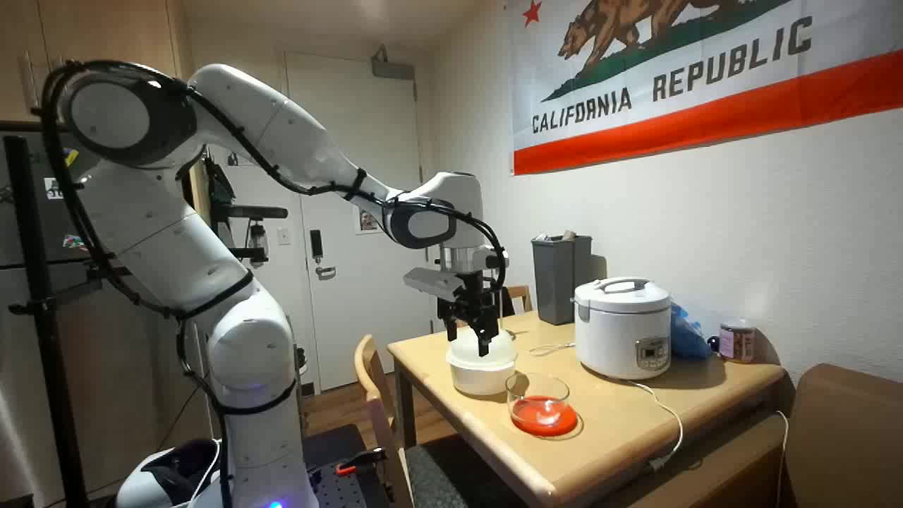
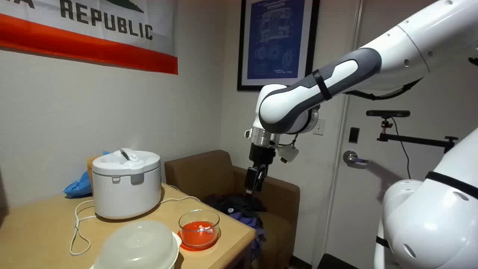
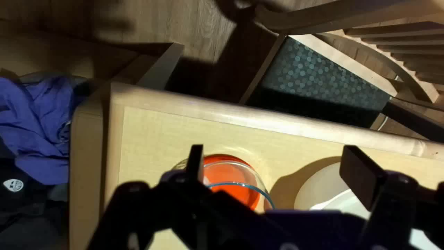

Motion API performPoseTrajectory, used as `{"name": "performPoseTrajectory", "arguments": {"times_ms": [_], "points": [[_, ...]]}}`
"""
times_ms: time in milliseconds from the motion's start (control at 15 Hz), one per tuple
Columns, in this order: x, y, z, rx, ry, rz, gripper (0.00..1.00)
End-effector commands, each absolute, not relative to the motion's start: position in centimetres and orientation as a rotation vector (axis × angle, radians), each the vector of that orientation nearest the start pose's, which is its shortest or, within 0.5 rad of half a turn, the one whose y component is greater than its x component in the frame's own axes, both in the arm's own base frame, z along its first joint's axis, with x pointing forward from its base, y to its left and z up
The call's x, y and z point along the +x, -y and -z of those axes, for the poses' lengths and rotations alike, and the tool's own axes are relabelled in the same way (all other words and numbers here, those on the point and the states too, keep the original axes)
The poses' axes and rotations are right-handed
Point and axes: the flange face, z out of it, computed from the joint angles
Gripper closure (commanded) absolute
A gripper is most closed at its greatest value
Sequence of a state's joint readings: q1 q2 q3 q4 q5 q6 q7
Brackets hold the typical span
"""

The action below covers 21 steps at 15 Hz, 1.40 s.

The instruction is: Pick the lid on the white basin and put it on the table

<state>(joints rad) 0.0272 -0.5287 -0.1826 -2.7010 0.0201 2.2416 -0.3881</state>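
Observation:
The white basin [image 1: 480, 379] stands on the tan wooden table [image 1: 614, 437], with a translucent domed lid [image 1: 497, 351] on top. In an exterior view the lid [image 2: 136, 243] covers the basin, whose rim and handle [image 2: 177, 239] show at its right. In the wrist view the basin [image 3: 314, 189] and part of the lid [image 3: 350, 205] lie at lower right, partly hidden by a finger and the gripper body. My gripper [image 1: 468, 343] is open and empty, pointing down, above table height and apart from the lid. Its fingers are spread wide in the wrist view [image 3: 274, 159].
A clear glass bowl [image 1: 537, 395] on an orange-red disc [image 1: 544, 418] stands close to the basin. The white rice cooker [image 1: 621, 335] with its cord stands behind. A grey bin [image 1: 557, 279], blue bag [image 1: 688, 335] and jar [image 1: 737, 342] are near the wall. Chairs [image 3: 333, 76] border the table.

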Motion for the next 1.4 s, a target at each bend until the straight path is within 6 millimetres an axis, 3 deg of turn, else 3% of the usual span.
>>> {"name": "performPoseTrajectory", "arguments": {"times_ms": [0,267,400,933,1333], "points": [[36.7,5.3,-39.5,-3.028,0.369,0.132,0.0],[36.8,5.0,-40.1,-3.039,0.374,0.15,0.0],[37.3,3.6,-40.6,-3.031,0.416,0.164,0.0],[39.3,-7.3,-42.0,-3.009,0.867,0.157,0.0],[38.8,-8.1,-41.8,-3.004,0.894,0.161,0.0]]}}
